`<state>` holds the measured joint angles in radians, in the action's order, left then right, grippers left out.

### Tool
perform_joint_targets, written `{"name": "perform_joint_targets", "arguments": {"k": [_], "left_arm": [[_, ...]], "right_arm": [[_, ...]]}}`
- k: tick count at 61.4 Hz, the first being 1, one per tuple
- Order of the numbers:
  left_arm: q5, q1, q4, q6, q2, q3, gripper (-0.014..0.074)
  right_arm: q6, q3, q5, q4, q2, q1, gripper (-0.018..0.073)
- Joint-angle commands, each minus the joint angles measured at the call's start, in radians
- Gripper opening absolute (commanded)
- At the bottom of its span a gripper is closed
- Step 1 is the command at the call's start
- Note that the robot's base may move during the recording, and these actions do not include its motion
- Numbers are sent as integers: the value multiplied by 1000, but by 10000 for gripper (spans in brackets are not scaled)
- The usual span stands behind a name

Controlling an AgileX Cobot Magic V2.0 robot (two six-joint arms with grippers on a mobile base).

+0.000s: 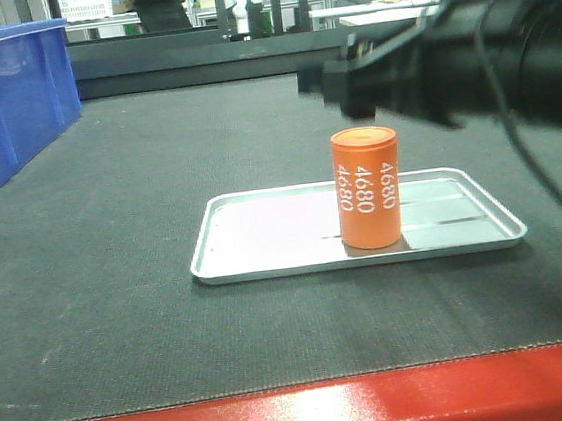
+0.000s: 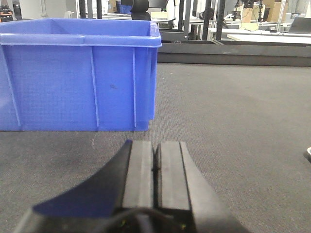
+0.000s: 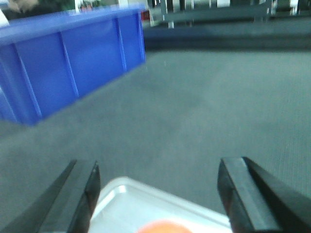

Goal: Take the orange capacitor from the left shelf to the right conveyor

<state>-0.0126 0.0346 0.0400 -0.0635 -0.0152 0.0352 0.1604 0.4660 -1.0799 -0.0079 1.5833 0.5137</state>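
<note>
Orange capacitor (image 1: pixel 367 188) upright on silver tray (image 1: pixel 265 244), right of tray centre. Right gripper (image 3: pixel 158 171) jaws apart, above tray. Left gripper (image 2: pixel 155 148) jaws together.

Item count, all views:
- 1 × orange capacitor (image 1: pixel 367 189); "4680" prints visible on its side: 3.
- 1 × silver tray (image 1: pixel 263 234).
- 1 × blue bin (image 1: pixel 4 109); no more than one in any view.
- 1 × conveyor belt (image 1: pixel 101 320), with 1 × red front edge (image 1: pixel 302 414).
- 2 × grippers: 1 × left gripper (image 2: pixel 155 167), 1 × right gripper (image 3: pixel 159 167).
- Fingers (image 3: pixel 238 189) per gripper: 2. Total: 4.
</note>
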Motion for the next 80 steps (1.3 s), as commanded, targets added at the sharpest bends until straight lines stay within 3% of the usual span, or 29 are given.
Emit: {"name": "perform_joint_targets", "arguments": {"k": [1, 9, 16, 22, 30, 41, 66, 74, 80], "left_arm": [[93, 0, -2, -7, -9, 22, -126], [93, 0, -2, -7, -9, 22, -126], [93, 0, -2, -7, -9, 22, -126], [93, 0, -2, -7, -9, 22, -126], [93, 0, -2, -7, -9, 22, -126], [93, 0, -2, -7, -9, 22, -126], [93, 0, -2, -7, -9, 22, -126], [93, 0, -2, -7, -9, 22, -126], [93, 0, -2, -7, -9, 22, -126]], "right_arm": [[-10, 24, -72, -9, -100, 0, 601], [-9, 19, 30, -96, -235, 0, 596], [-9, 19, 215, -129, -386, 0, 505], [-9, 19, 378, -129, -515, 0, 334], [3, 19, 533, -129, -671, 0, 37], [3, 19, 644, -129, -798, 0, 54], [1, 19, 640, -128, -817, -3, 54], [0, 19, 631, -116, -814, -34, 54], [-46, 18, 629, -69, -830, -99, 54]]}}
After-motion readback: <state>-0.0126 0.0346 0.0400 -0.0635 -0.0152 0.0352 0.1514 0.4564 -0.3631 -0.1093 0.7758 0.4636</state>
